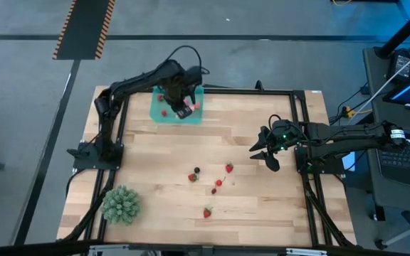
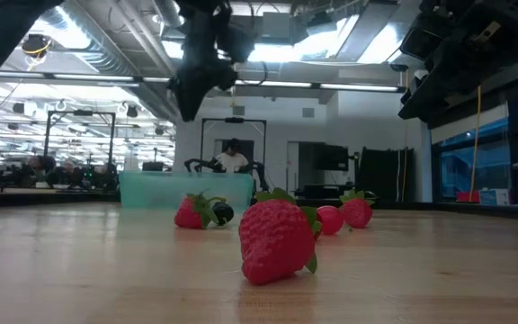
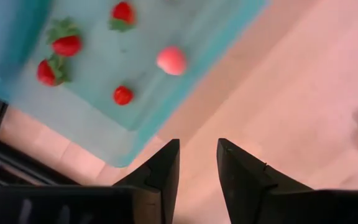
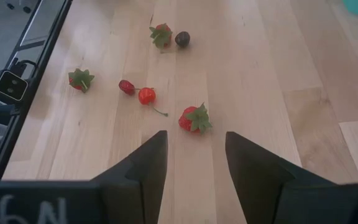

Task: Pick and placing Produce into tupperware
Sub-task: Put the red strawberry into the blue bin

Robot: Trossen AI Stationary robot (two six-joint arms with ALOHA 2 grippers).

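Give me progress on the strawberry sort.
Done: about eight fruits lie in the teal container, including a pink one. In hand: nothing; the left gripper hovers open over the container's edge, the right gripper open above the table. Left: six on the wood, such as the strawberry and the dark fruit.

The tupperware (image 1: 164,114) sits at the far edge of the counter (image 1: 155,163), left of middle, with about 8 fruits (image 3: 66,45) in it. 6 more fruits (image 1: 228,168) lie scattered near the middle. A plant ball (image 1: 121,204) sits at the near left corner
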